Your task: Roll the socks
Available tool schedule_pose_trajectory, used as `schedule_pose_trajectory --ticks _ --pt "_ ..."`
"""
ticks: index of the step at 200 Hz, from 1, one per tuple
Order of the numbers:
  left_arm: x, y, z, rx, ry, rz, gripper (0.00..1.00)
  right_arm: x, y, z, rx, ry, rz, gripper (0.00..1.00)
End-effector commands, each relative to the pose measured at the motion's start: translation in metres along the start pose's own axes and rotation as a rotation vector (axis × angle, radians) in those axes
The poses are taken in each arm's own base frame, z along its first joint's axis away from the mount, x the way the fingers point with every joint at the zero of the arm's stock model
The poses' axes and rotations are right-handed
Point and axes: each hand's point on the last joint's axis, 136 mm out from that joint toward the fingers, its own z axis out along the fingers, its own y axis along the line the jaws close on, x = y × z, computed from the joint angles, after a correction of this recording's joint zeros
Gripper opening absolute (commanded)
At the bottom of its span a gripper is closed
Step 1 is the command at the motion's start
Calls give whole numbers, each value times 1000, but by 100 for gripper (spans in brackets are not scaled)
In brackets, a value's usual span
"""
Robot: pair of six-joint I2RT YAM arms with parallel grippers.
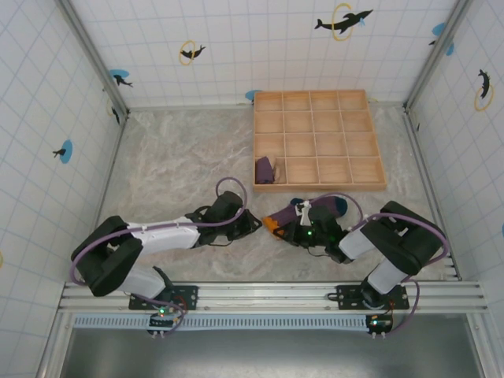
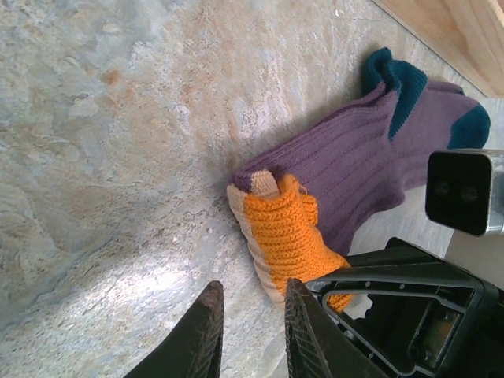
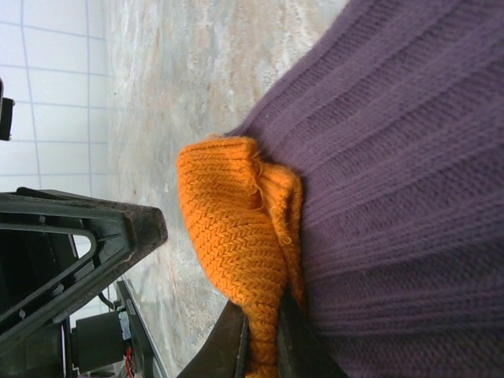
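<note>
A purple ribbed sock (image 2: 370, 177) with teal heel and toe lies flat on the marble table, its orange cuff (image 2: 291, 236) folded over at the near end. In the top view the sock (image 1: 293, 216) sits between both arms. My right gripper (image 3: 262, 335) is shut on the orange cuff (image 3: 236, 228), pinching a fold of it against the purple leg (image 3: 394, 197). My left gripper (image 2: 250, 311) is mostly shut just short of the cuff, nothing between its fingers, its right finger close to the right arm's black frame.
A wooden grid tray (image 1: 319, 138) stands at the back right; a rolled purple sock (image 1: 265, 169) sits in its near-left compartment. The right arm's camera housing (image 2: 465, 193) hangs close over the sock. Tiled walls enclose the table.
</note>
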Motion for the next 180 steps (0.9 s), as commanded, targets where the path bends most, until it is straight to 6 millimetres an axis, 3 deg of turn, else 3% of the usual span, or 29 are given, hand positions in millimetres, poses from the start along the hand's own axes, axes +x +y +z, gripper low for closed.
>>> schedule_pose_trajectory --ticks 1,68,114,180 --pt "1 -3 7 14 -2 38 25 3 -19 0 70 10 80 0" --pt "3 -1 23 29 4 44 26 2 -30 -9 60 -19 175 0" --pt "2 -7 33 55 0 60 40 7 -25 -11 4 1 219 0" --pt "10 0 49 51 37 30 37 5 -23 -13 -11 -7 220 0"
